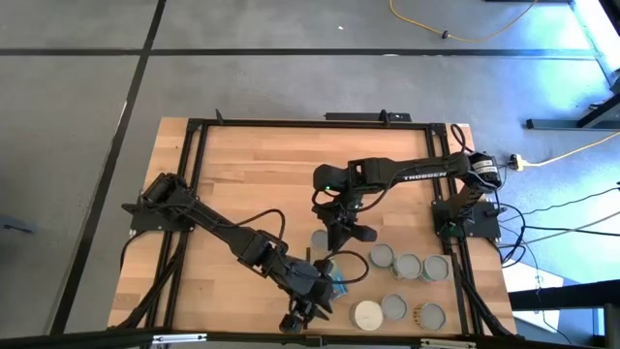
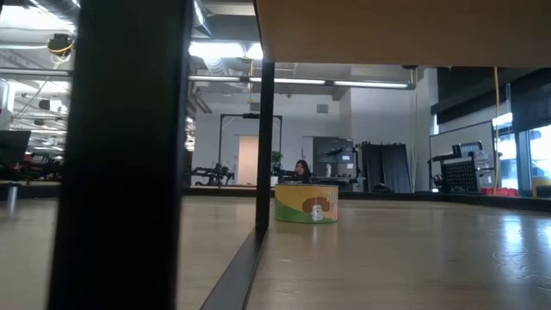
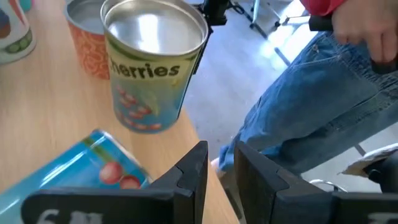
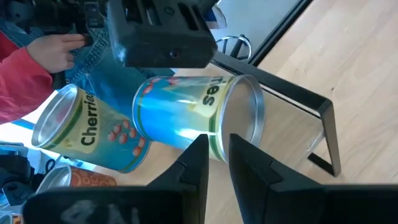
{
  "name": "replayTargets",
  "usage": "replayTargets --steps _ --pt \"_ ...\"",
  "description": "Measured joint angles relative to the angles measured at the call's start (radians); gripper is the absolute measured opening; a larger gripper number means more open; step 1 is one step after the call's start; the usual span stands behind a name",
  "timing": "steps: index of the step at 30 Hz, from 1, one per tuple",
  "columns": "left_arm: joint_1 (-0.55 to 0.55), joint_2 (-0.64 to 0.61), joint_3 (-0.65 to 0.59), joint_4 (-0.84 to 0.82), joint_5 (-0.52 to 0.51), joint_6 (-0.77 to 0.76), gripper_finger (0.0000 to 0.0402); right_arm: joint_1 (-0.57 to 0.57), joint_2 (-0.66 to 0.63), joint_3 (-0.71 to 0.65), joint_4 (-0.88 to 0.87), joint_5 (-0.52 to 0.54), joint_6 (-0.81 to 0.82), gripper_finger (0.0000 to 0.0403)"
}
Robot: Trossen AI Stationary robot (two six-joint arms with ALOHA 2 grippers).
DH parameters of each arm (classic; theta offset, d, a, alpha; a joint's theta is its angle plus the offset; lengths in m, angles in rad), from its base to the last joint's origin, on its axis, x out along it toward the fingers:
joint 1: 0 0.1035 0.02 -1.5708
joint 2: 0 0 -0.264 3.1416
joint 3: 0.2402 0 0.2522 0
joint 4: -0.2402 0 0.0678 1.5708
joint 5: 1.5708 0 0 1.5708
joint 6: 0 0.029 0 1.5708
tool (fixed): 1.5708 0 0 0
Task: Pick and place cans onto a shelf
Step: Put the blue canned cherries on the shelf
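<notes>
A blue can (image 1: 335, 283) (image 3: 81, 168) lies on its side near the table's front edge. My left gripper (image 1: 305, 315) (image 3: 222, 168) hangs just beside and above it, open by a narrow gap with nothing between the fingers. An upright "Cherries" can (image 3: 152, 68) and an orange can (image 3: 87, 37) stand beyond it. My right gripper (image 1: 347, 233) (image 4: 214, 155), also open by a narrow gap and holding nothing, points at the lying can (image 4: 193, 118) from mid-table. A green-yellow can (image 2: 306, 204) stands on its base under the shelf's pale wood panel (image 2: 396, 34).
Several upright cans (image 1: 407, 265) cluster at the front right, and one more (image 1: 320, 237) stands by my right gripper. A black frame (image 1: 291, 124) rims the table. A person in jeans (image 3: 311, 106) with a red sleeve (image 4: 25, 81) stands at the front edge.
</notes>
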Motion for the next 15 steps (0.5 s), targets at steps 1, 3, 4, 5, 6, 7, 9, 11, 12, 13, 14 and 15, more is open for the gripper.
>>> replayTargets --steps 1,3,4,5,6,7,9,11,12,13,14,15 --pt "0.0 0.0 0.0 0.005 0.0 0.0 0.0071 0.0 0.0 0.0 0.001 0.0 -0.001 0.0064" --pt "0.0 0.0 0.0 0.009 0.001 0.0 0.0071 0.0 0.0 0.0 0.001 0.0 -0.003 0.0064" --pt "0.001 0.0 0.0 0.009 0.001 0.001 0.0071 0.0 0.0 0.0 0.001 0.0 -0.003 0.0064" --pt "0.002 0.0 0.0 0.009 0.0 0.001 0.0071 0.0 0.0 0.0 0.001 0.0 -0.003 0.0064" --pt "0.003 0.0 0.0 0.009 0.0 0.001 0.0071 0.0 0.001 0.0 0.002 -0.001 -0.003 0.0064" --pt "0.004 0.0 0.0 0.009 -0.001 0.001 0.0071 0.0 0.004 0.0 0.002 -0.006 -0.004 0.0064" --pt "0.005 0.0 0.0 0.008 -0.013 0.001 0.0071 0.0 0.012 0.0 -0.002 -0.022 -0.004 0.0064" --pt "0.004 0.0 0.0 0.004 -0.043 0.002 0.0071 0.0 0.018 0.0 -0.003 -0.03 -0.004 0.0064" --pt "0.001 0.0 -0.001 0.002 -0.059 0.003 0.0071 0.0 0.018 0.0 -0.003 -0.029 -0.004 0.0064" --pt "-0.002 0.0 -0.001 0.001 -0.073 0.003 0.0071 0.0 0.018 0.0 0.001 -0.022 -0.005 0.0064" --pt "-0.004 0.0 -0.001 -0.001 -0.09 0.003 0.0071 0.0 0.018 0.0 0.003 -0.018 -0.005 0.0064" --pt "-0.007 0.0 -0.001 -0.005 -0.108 0.002 0.0071 0.0 0.018 0.0 0.005 -0.019 -0.005 0.0064"
